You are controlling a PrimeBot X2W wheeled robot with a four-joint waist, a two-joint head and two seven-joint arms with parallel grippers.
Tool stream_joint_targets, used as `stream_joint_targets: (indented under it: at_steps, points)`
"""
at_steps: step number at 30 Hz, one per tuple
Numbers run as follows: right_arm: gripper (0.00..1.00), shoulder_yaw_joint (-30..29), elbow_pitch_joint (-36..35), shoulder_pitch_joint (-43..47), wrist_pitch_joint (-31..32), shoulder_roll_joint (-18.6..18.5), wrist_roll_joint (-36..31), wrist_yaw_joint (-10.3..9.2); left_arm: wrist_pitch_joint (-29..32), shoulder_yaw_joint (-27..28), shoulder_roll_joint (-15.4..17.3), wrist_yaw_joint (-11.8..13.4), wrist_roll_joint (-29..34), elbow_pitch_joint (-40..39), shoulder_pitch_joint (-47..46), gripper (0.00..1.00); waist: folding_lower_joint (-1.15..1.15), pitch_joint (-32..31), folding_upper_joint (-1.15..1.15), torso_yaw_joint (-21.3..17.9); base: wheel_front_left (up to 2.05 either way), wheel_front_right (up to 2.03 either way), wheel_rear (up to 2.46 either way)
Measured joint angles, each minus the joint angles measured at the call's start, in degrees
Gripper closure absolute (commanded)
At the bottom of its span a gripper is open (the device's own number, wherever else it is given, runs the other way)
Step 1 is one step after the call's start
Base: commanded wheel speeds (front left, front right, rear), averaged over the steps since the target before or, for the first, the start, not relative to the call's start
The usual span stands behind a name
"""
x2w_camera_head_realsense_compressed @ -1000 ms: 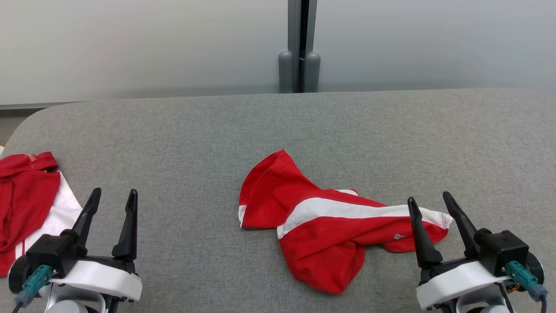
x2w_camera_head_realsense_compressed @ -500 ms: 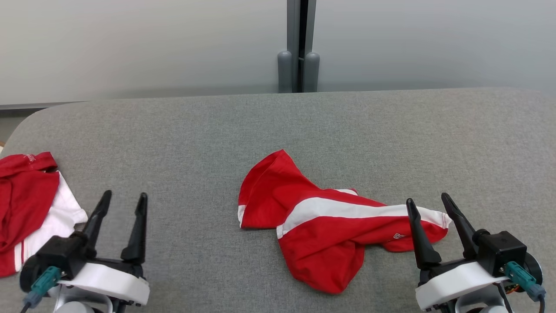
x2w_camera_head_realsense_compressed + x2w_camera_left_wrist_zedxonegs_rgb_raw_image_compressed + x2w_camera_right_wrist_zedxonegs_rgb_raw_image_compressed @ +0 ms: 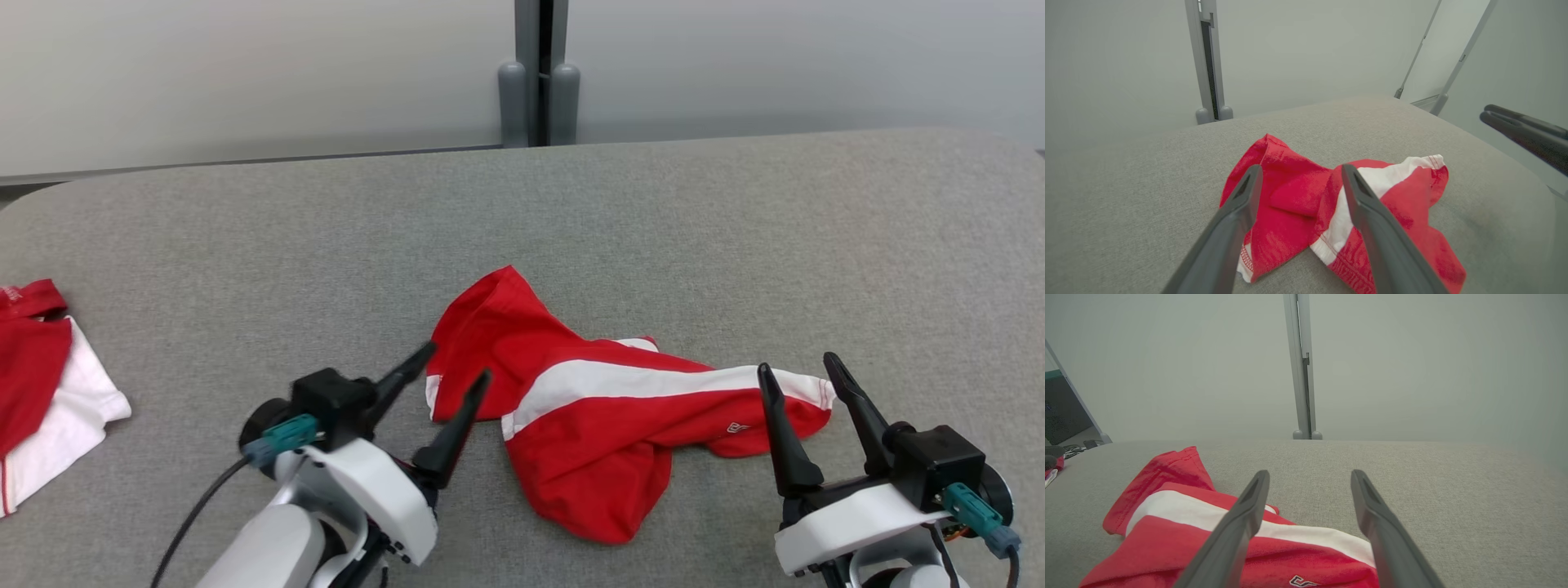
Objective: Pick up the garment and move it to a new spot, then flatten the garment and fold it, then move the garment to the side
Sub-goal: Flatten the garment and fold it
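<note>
A red garment [image 3: 596, 408] with a white band lies crumpled in the middle of the grey table [image 3: 653, 212]. My left gripper [image 3: 457, 363] stands open at the garment's left end, fingers pointing right toward it, nothing between them. In the left wrist view the garment [image 3: 1298, 196] lies just past the open left gripper [image 3: 1300, 171]. My right gripper [image 3: 796, 367] is open over the garment's right end. The right wrist view has the garment [image 3: 1167, 522] below and left of the open right gripper [image 3: 1310, 473].
Another red and white garment [image 3: 41, 392] lies at the table's left edge. A grey post [image 3: 539, 73] stands against the wall behind the table. Bare grey cloth stretches behind and right of the garment.
My left arm has swung right and turned, from near the left garment to the middle garment's left end. The head camera has shifted a little. The right gripper has stayed in place.
</note>
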Motion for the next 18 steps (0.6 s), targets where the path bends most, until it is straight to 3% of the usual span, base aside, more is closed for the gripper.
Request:
stream_joint_targets:
  at_steps: [10, 18]
  points:
    - [0.00, 1.08, 0.51, -1.31, -0.57, 0.02, 0.31, 0.00, 3.14, -12.68, 1.01, -0.34, -8.72, 7.73, -6.88, 0.00, 0.00, 2.89, 0.00, -2.87, 0.00, 0.00, 0.00]
    - [0.00, 0.73, 0.81, -1.36, -1.12, 0.01, 0.51, 0.00, 3.27, -18.23, 2.63, -0.34, -14.19, 12.63, -9.44, 0.00, 0.00, 4.01, 0.00, -3.94, 0.00, 0.00, 0.00]
